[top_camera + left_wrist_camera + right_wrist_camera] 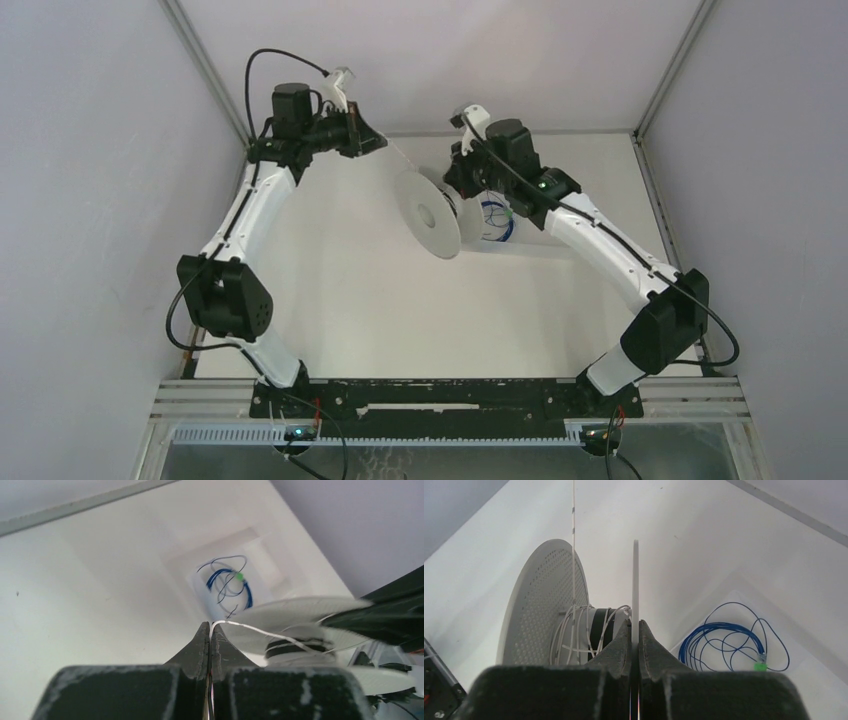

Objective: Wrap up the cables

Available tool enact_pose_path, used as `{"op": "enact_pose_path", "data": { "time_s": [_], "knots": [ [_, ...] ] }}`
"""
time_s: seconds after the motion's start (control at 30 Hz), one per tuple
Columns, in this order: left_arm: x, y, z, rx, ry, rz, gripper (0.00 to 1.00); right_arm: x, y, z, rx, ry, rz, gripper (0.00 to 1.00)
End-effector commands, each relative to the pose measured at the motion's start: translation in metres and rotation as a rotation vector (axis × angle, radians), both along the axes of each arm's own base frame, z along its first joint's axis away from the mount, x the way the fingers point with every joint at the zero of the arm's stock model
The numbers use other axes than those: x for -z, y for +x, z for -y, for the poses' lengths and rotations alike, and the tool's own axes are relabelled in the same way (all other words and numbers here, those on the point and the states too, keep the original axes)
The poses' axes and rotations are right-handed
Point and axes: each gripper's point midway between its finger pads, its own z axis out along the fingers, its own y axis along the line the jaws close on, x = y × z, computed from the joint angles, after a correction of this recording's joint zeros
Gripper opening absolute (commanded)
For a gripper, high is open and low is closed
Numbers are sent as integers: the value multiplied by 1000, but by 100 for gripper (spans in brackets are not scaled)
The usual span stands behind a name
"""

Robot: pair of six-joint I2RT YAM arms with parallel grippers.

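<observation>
The thin white cable (250,628) runs rightward from the left tool (210,629), clamped on it, to the spool (541,595), whose rim the right tool (635,629) pinches.

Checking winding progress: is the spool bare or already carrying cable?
Partly wound: a few turns of white cable lie around the dark hub of the spool.

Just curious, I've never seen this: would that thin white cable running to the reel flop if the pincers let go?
Probably floppy: the white cable is very thin and looks straight only because the left gripper pinches it taut against the spool. Its wraps on the hub sit loosely, so it may spring off. Likely very light.
</observation>
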Motion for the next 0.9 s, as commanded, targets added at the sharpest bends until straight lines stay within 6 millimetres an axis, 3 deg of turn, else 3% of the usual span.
{"op": "enact_pose_path", "data": {
  "time_s": [0.0,0.17,0.33,0.57,0.87],
  "knots": [
    [33,9,-19,-50,75,-1,0,-76,-2,8,-21,198,68,0],
    [74,4,-29,-52,139,-48,0,-91,3,17,-7,265,39,0],
    [99,0,-27,-23,159,-78,0,-98,10,22,5,334,-9,0],
    [118,-11,-15,41,189,-82,0,-100,23,26,40,412,-82,0],
    [127,-40,21,183,128,-82,0,-90,47,42,146,520,-197,0]
  ]
}}
